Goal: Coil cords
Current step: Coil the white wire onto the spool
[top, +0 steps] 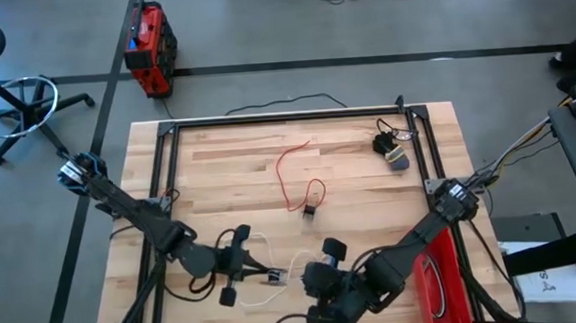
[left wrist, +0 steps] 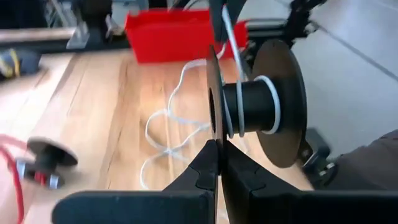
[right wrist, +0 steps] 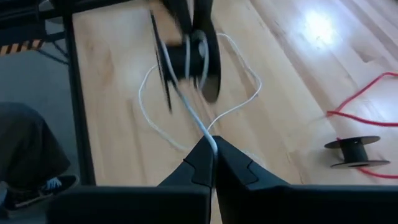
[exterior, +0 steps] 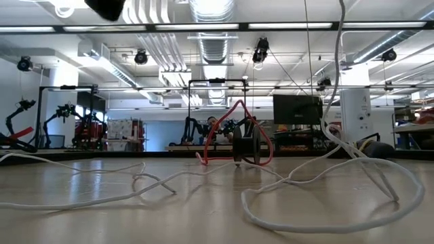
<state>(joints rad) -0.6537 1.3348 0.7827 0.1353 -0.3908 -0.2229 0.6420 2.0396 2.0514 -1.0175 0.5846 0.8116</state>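
Your lighting is even, from overhead ceiling strips [exterior: 203,27] in the low view; shadows on the table [top: 228,155] stay soft. You get a glare patch on the wood in the right wrist view. The spool [right wrist: 186,59] there is motion-blurred; in the left wrist view everything beyond it is soft.

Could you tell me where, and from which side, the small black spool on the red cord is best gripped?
Probably the rim of one flange: the spool seems to lie on its side, so that disc stands upright. Come down from the table's near-edge side, since the red cord loops away beyond it.
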